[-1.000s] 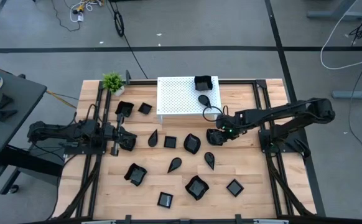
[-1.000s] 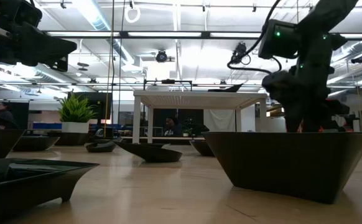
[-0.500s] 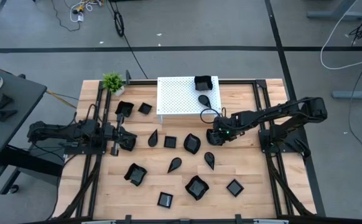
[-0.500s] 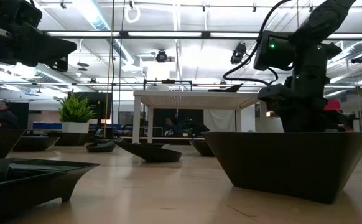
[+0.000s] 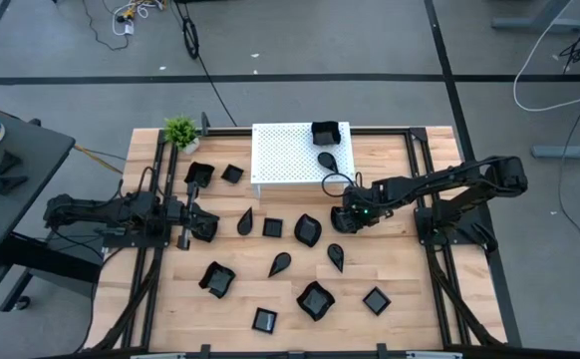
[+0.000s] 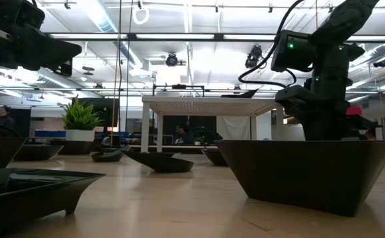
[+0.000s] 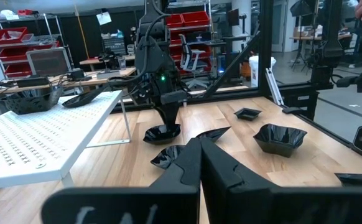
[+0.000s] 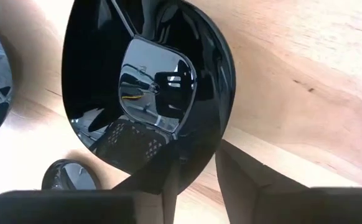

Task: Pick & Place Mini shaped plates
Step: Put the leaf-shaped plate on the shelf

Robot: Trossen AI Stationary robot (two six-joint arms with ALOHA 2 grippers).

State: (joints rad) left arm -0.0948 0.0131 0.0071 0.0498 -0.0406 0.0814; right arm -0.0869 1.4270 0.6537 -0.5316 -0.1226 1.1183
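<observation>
Two dishes already sit on the white perforated stand (image 5: 288, 158): a square one (image 5: 325, 132) at its far corner and a teardrop one (image 5: 327, 160) just nearer. Rest of the mini shaped plates are scattered over the wooden table (image 5: 400, 269). Since a sec ago the right gripper (image 5: 347, 217) has stayed at a rounded plate (image 8: 147, 87) lying just off the stand's front right corner, w/ its fingers narrowing from wide. Right wrist view shows the plate's rim sitting between the two dark fingers (image 8: 243, 180), one inside the bowl, one outside on bare wood; gap not yet shut, so no firm hold, plate looks flat on the table. Likely means the pick is underway, lift to come. Plate itself: glossy black, deep, softly curved edge, flat squarish floor mirroring the ceiling lights; slick glaze could slip in a thin rim pinch. Left gripper (image 5: 202, 224) clenched, empty, parked raised at the table's left side above other plates, unmoved.
</observation>
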